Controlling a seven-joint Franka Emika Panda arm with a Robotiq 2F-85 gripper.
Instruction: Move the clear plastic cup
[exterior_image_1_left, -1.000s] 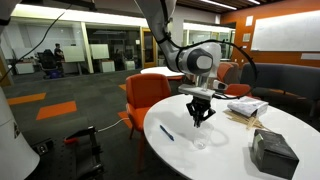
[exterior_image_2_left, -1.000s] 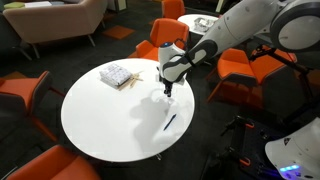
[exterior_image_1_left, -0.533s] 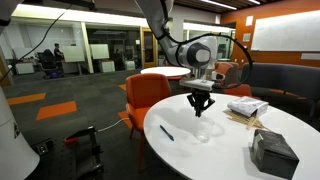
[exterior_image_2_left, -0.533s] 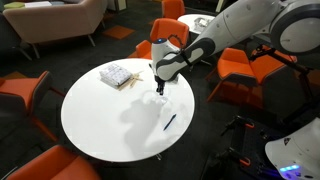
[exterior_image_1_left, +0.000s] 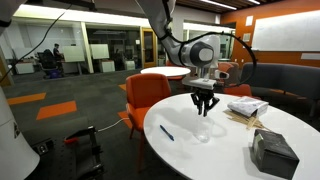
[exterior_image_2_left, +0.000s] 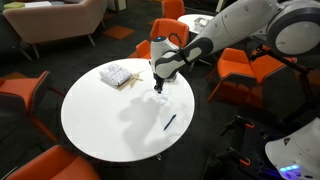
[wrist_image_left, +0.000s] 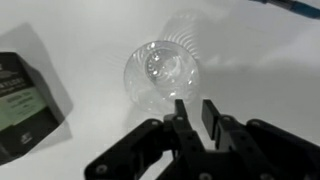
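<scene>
The clear plastic cup (wrist_image_left: 162, 72) is seen standing on the white table (wrist_image_left: 265, 70), with a dark box (wrist_image_left: 25, 100) at its 9 o'clock in the wrist view and the end effector (wrist_image_left: 196, 118) at its 6 o'clock, raised clear of it, fingers drawn narrow with nothing gripped.

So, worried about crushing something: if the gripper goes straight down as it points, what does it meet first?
Probably the cup, at its rim; the gripper hangs over its edge. Depth is unclear; it may instead reach the table.
</scene>
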